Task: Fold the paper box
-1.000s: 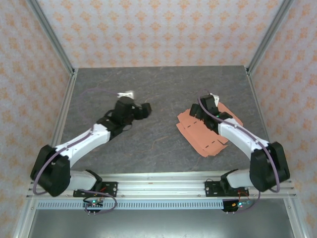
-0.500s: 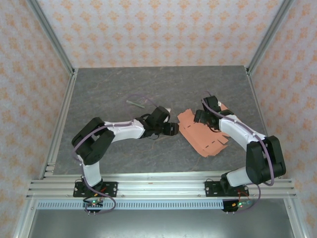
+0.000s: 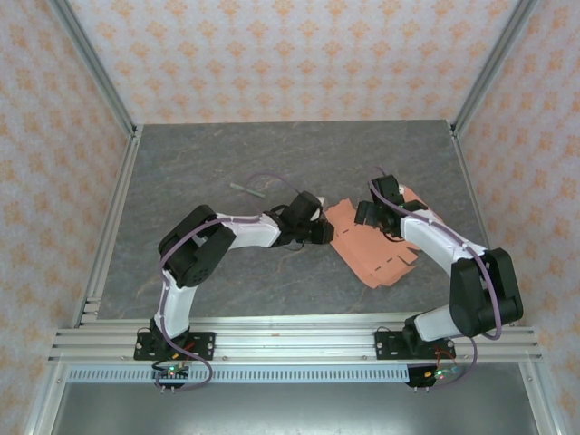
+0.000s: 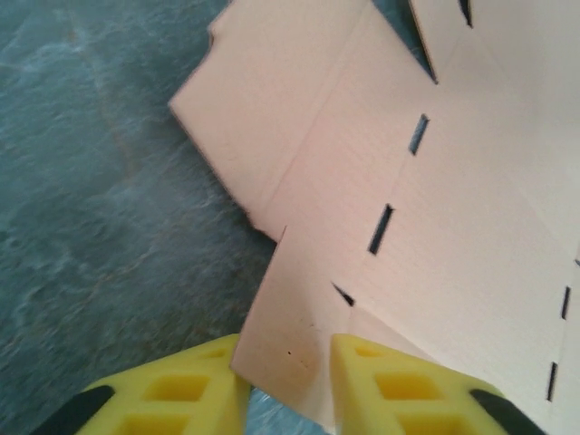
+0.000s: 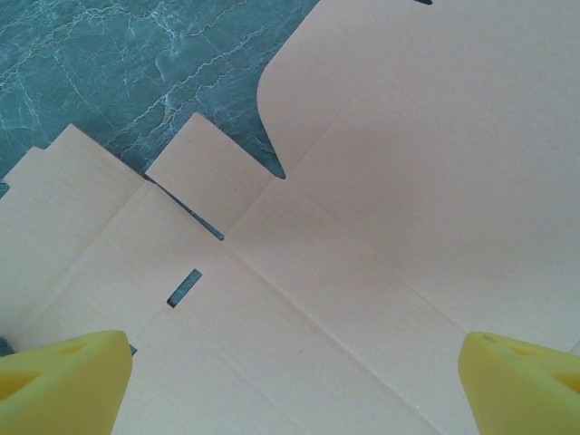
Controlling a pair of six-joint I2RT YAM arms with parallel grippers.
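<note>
Top external | left arm [image 3: 249, 231] bent rightward | jaws straddle paper box [image 3: 362, 243] tab

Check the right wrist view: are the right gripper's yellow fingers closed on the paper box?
No, the right gripper is wide open, its fingers at opposite edges above the flat paper box.

One paper box [image 3: 362, 246], flat sheet. One thin grey stick [image 3: 243, 188], probably. Two arms: left arm [image 3: 245, 231], right arm [image 3: 435, 240].
</note>
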